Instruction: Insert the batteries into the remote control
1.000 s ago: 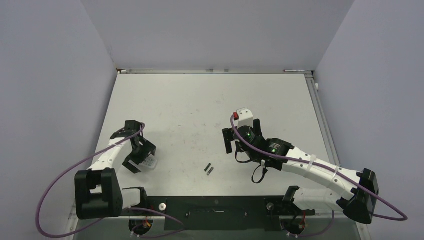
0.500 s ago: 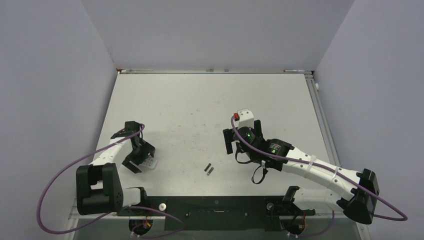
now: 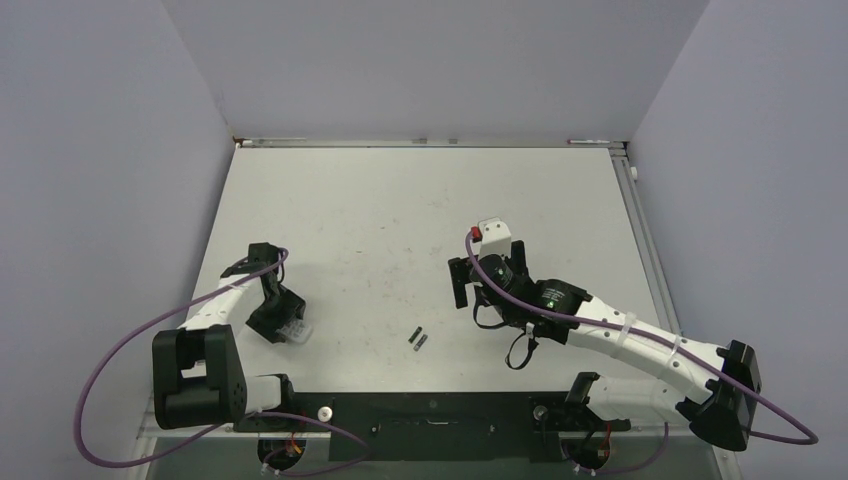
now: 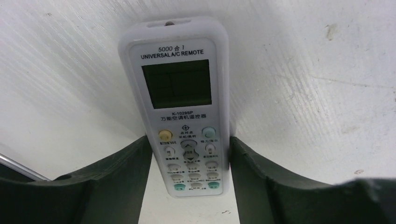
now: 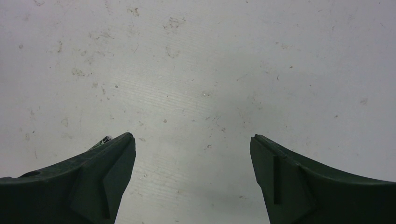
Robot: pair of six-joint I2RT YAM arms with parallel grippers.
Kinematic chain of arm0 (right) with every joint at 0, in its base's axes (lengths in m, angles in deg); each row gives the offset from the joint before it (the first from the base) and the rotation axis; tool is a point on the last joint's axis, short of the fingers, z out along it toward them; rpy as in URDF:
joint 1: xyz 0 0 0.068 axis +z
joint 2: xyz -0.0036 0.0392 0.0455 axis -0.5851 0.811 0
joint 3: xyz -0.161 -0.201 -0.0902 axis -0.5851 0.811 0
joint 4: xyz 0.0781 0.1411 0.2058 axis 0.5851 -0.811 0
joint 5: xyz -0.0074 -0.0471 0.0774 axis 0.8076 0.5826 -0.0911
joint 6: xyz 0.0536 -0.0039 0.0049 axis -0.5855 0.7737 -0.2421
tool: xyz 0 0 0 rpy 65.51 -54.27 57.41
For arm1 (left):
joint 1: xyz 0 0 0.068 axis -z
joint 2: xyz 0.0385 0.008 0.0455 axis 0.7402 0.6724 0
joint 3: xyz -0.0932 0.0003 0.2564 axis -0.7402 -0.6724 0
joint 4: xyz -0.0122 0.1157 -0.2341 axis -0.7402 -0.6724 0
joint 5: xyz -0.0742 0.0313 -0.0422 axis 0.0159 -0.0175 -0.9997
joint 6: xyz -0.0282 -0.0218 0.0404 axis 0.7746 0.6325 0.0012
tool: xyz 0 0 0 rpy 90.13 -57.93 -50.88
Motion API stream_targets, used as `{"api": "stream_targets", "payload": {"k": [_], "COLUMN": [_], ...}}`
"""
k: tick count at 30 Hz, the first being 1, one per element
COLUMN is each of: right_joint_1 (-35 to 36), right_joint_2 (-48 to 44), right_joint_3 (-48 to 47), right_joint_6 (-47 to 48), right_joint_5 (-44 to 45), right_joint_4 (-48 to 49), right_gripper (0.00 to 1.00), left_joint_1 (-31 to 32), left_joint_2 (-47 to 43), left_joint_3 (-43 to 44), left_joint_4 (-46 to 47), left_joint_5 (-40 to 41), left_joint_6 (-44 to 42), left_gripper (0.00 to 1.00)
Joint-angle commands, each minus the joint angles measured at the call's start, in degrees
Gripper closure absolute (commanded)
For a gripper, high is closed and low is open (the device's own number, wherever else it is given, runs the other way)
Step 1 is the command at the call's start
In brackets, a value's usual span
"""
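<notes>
Your left claw [image 4: 189, 144] has its fingers [image 4: 116, 182] flush against both long edges of the remote control [image 4: 180, 93]. The remote lies buttons-up on the table [image 3: 380, 220]; I judge it is gripped for turning slot-side up. The batteries [image 3: 418, 338] lie together between the arms, untouched. Beyond them your right claw [image 5: 192, 136] hangs fully open and empty. A second ago the left claw stood wide; it has narrowed.

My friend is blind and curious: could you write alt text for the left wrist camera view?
A white remote control, screen and buttons facing up, lies on a pale scuffed table. The two dark fingers of the left gripper sit right against its long edges near the button end.
</notes>
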Motion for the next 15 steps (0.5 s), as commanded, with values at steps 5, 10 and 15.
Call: {"api": "stream_targets", "payload": {"k": [5,10,15], "right_joint_1": [-0.01,-0.03,-0.01], "right_joint_2": [-2.11,-2.64,-3.14], "right_joint_3": [0.70,1.03,1.03], "right_joint_6": [-0.71,-0.73,-1.05], "right_joint_5": [2.05,2.31,2.29], "right_joint_4": [0.24,0.07,-0.28], "right_gripper": [0.07,0.07,0.07], "left_joint_1": [-0.42,-0.39,-0.39], "left_joint_2": [1.18,0.76,0.11], "left_joint_3": [-1.47,-1.21,-0.56], "left_joint_4": [3.86,4.39,4.51], "left_joint_5": [-0.70,-2.62,-5.20], "left_joint_6": [2.91,1.72,0.29], "left_gripper": [0.61,0.83,1.00]}}
